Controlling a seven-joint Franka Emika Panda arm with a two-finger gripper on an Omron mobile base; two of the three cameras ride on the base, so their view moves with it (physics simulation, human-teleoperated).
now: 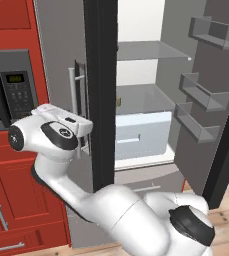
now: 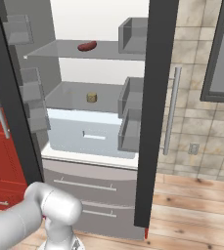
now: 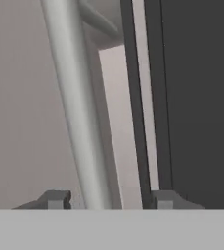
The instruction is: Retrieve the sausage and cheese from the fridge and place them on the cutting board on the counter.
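Note:
The fridge [image 1: 61, 55] stands with both doors swung open. On its upper glass shelf lies the reddish-brown sausage [image 2: 87, 46]. The small tan cheese [image 2: 91, 97] sits on the shelf below. My gripper [image 3: 108, 199] is open at the left door's vertical bar handle [image 3: 77, 112], one fingertip on each side of the bar. From the left base view my hand [image 1: 71, 125] is pressed up against that handle [image 1: 73, 92], and the fingers are hidden behind it. The cutting board and the counter are out of view.
A black-and-grey microwave [image 1: 11, 90] sits in red cabinets left of the fridge. The open right door [image 1: 211, 100] carries grey bins. A white crisper drawer [image 2: 91, 134] and grey base drawers [image 2: 89, 193] lie below the shelves. A wooden floor [image 2: 196, 215] spreads to the right.

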